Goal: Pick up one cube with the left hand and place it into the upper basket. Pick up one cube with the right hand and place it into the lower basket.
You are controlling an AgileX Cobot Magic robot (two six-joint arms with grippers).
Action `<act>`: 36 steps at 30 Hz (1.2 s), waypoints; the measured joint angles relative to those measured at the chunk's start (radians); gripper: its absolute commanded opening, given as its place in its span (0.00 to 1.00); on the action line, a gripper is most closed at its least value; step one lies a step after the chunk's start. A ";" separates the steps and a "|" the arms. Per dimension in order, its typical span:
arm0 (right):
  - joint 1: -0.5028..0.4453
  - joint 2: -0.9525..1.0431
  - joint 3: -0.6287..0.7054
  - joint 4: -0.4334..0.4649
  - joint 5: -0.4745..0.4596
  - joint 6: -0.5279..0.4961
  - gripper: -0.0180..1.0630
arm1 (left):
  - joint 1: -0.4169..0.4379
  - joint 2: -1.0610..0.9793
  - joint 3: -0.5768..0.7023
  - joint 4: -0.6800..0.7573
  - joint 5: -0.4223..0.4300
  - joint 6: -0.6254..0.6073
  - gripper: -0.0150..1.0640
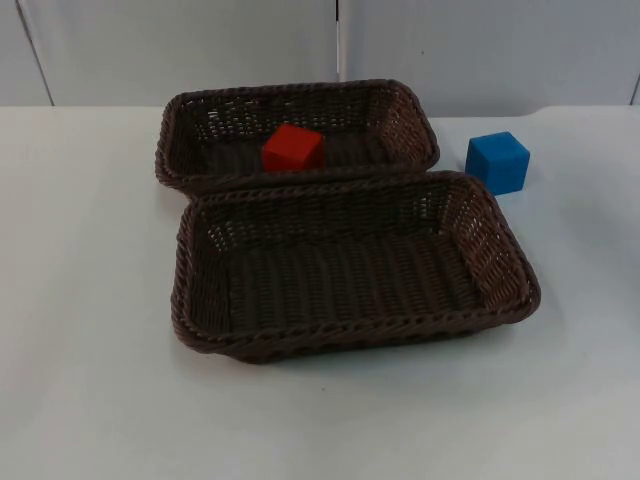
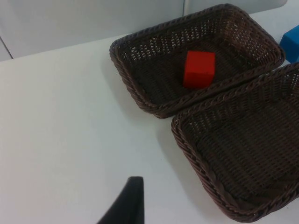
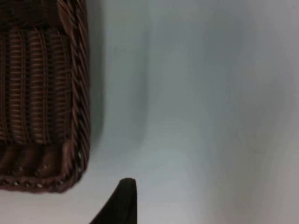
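Observation:
A red cube (image 1: 293, 148) lies inside the upper basket (image 1: 410, 115), near its front wall; the left wrist view has the same red cube (image 2: 199, 69) in that upper basket (image 2: 122, 70). A blue cube (image 1: 498, 161) stands on the white table just right of the upper basket, and its edge, the blue cube (image 2: 292, 43), appears beyond the basket rim. The lower basket (image 1: 505, 255) holds nothing. My left gripper (image 2: 128, 205) hangs above bare table left of both baskets, away from the red cube. My right gripper (image 3: 122, 203) hovers over bare table beside a basket corner (image 3: 74, 154).
The two brown wicker baskets touch along their long sides, the lower basket (image 2: 187, 140) nearer the front. A grey partition wall (image 1: 200, 50) closes the table at the back. White table (image 1: 90, 380) stretches left, right and in front of the baskets.

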 measured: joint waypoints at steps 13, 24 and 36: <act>0.061 0.294 -0.263 -0.044 -0.050 -0.002 0.99 | 0.000 0.000 0.000 0.000 0.000 0.000 0.93; 0.083 0.517 -0.461 -0.048 -0.145 -0.002 0.99 | 0.000 0.000 0.000 0.000 0.000 0.000 0.93; 0.084 0.681 -0.561 -0.040 -0.260 -0.008 0.99 | 0.000 0.000 0.000 0.000 0.000 0.000 0.93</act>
